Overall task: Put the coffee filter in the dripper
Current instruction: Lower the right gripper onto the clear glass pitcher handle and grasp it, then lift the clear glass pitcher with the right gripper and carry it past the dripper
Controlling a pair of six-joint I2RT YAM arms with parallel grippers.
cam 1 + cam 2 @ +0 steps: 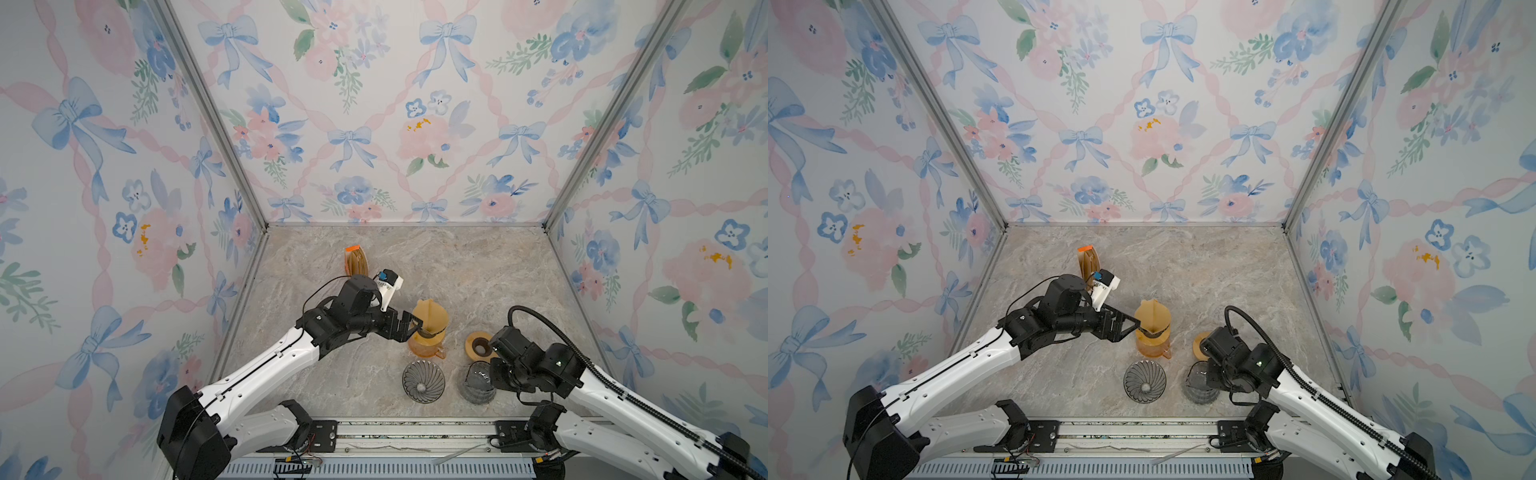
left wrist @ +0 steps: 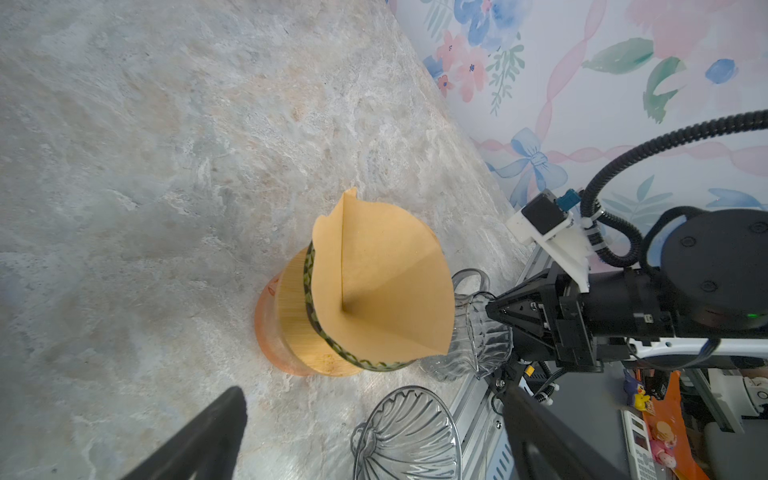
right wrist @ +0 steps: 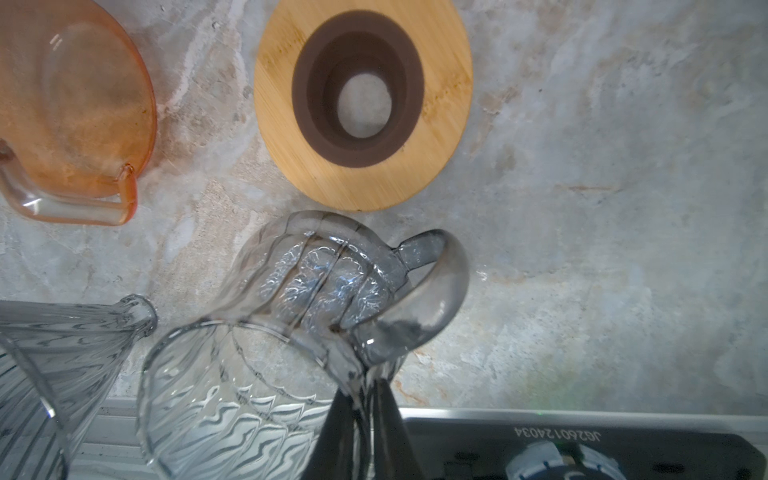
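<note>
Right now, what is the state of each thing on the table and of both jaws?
orange carafe: upright
coffee filter: opened into a cone, sitting in the orange carafe's mouth
dripper: upright, empty
glass pitcher: empty, rim pinched by the right gripper
wooden ring: lying flat
filter pack: standing on edge
left gripper: jaws open, holding nothing
right gripper: jaws shut on the glass pitcher

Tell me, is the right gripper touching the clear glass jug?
Touching. The right wrist view shows the right gripper pinching the clear glass jug at its rim.
</note>
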